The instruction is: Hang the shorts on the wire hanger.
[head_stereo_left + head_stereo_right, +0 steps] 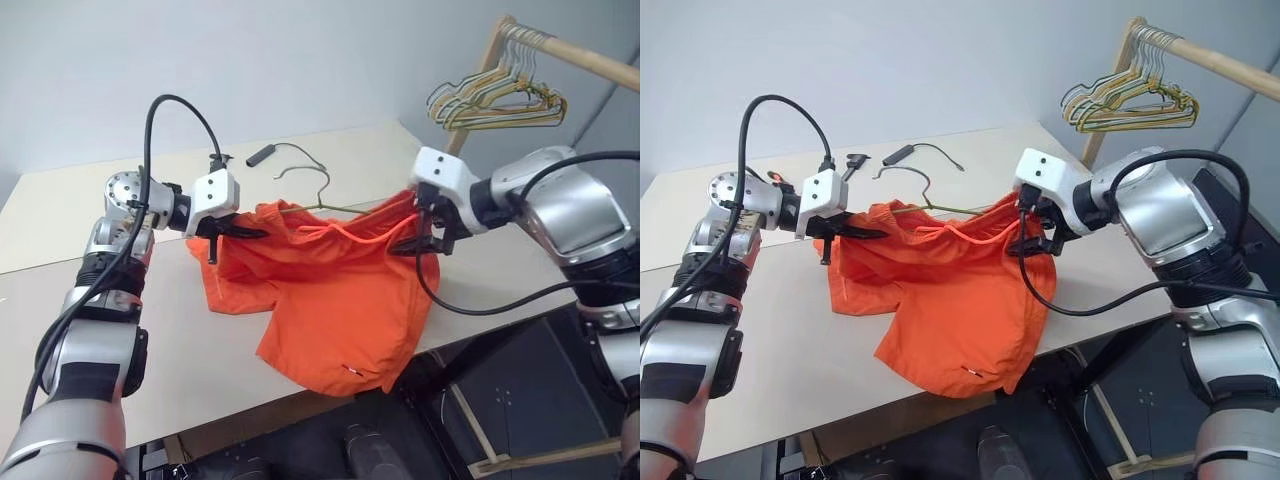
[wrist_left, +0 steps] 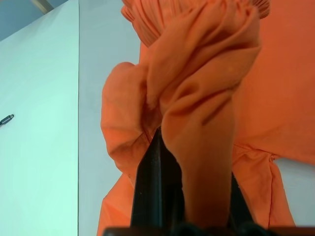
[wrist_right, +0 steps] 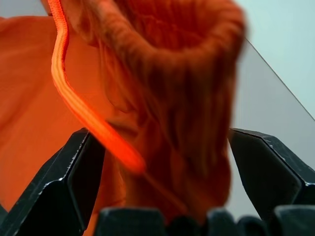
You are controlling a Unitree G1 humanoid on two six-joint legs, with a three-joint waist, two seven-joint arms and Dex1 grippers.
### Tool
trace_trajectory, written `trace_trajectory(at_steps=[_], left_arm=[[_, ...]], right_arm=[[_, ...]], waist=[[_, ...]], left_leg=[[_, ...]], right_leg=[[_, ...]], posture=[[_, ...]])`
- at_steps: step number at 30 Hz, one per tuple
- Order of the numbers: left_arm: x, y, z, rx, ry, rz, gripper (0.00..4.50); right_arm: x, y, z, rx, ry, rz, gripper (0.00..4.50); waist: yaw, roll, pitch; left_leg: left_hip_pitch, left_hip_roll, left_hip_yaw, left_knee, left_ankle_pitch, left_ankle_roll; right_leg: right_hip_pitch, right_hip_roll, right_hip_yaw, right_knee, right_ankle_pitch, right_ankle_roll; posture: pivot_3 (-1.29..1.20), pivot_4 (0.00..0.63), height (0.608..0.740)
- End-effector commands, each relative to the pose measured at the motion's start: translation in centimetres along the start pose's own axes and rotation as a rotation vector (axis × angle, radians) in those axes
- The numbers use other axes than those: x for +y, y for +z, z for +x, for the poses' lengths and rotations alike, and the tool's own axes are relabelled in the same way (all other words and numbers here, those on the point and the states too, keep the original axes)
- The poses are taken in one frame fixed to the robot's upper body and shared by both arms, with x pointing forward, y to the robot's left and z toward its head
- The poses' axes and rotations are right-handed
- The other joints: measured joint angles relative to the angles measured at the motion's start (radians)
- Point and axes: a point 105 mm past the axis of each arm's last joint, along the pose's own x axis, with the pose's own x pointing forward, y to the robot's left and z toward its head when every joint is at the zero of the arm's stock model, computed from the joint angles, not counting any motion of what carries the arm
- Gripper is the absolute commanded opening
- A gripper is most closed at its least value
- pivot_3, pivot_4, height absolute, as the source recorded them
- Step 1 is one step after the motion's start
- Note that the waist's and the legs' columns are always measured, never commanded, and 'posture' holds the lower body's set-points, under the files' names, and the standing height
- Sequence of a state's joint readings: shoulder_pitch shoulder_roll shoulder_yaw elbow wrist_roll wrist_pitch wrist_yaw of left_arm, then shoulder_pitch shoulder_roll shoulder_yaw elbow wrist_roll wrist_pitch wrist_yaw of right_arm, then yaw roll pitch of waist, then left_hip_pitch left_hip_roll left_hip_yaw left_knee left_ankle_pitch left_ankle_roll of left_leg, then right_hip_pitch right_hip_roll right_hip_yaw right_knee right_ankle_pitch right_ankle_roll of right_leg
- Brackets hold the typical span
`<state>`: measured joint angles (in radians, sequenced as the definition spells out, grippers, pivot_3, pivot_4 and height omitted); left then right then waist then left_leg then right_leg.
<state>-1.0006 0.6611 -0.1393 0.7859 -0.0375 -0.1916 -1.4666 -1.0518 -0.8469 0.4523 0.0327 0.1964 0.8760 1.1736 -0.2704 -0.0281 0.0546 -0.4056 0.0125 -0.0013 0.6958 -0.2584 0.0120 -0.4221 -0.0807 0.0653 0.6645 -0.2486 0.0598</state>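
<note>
The orange shorts (image 1: 330, 290) are stretched between my two grippers above the table, and one leg droops over the table's front edge. My left gripper (image 1: 235, 232) is shut on the bunched left end of the waistband (image 2: 197, 98). At the right end of the waistband, my right gripper (image 3: 167, 167) is open, its fingers (image 3: 74, 182) standing wide apart on either side of the gathered cloth and the drawstring (image 3: 78, 103). The wire hanger (image 1: 318, 205) is up between my grippers, inside the raised waistband, its hook (image 1: 902, 168) sticking up and its lower part hidden by the cloth.
A wooden rail (image 1: 590, 55) with bunched hangers (image 1: 495, 100) stands at the far right. A small black object (image 1: 262, 155) lies near the back of the pale table (image 1: 80, 210). The table's front edge runs under the hanging shorts leg.
</note>
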Motion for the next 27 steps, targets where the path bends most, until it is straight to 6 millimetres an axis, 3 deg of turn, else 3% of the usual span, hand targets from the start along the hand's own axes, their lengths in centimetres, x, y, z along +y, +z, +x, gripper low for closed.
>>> trace_trajectory(at_steps=[1,5,15,21,27], left_arm=[[0.5,1.4,-0.2,-0.038,0.018,0.045,0.00],[0.4,1.5,0.0,-0.042,0.009,0.046,0.00],[-0.1,1.4,0.7,-0.048,-0.019,0.049,0.00],[-0.1,1.3,0.9,-0.045,-0.024,0.047,0.00],[0.3,1.0,0.6,-0.051,0.008,0.017,1.67]], right_arm=[[-0.5,1.3,-0.5,-0.010,-0.022,-0.064,4.44],[-0.3,1.3,0.0,0.022,0.009,-0.091,3.59],[0.2,2.2,0.4,0.003,0.046,-0.091,0.05],[1.1,1.5,-0.1,-0.022,0.067,-0.047,0.02],[1.9,0.7,-1.5,-0.105,0.081,0.115,0.00]], waist=[[0.000,0.000,0.000],[-0.004,0.000,0.000],[-0.022,0.000,0.000],[-0.022,0.000,0.000],[-0.023,0.000,0.000]], left_leg=[[0.000,0.000,0.000,0.000,0.000,0.000],[0.000,0.000,0.000,0.000,0.000,0.000],[0.000,0.000,-0.001,0.000,0.000,0.000],[0.000,0.000,-0.001,0.000,0.000,0.000],[0.000,0.000,-0.001,0.000,0.000,0.000]], right_leg=[[0.000,0.000,0.000,0.000,0.000,0.000],[0.000,0.000,0.000,0.000,0.000,0.000],[0.000,0.000,0.000,0.000,0.000,0.000],[0.000,-0.001,0.000,0.000,0.000,0.000],[0.001,-0.002,-0.001,0.000,0.000,0.000]], posture=[[-0.23,0.000,0.740],[-0.23,0.000,0.740],[-0.24,0.000,0.740],[-0.25,0.000,0.740],[-0.26,0.000,0.740]])
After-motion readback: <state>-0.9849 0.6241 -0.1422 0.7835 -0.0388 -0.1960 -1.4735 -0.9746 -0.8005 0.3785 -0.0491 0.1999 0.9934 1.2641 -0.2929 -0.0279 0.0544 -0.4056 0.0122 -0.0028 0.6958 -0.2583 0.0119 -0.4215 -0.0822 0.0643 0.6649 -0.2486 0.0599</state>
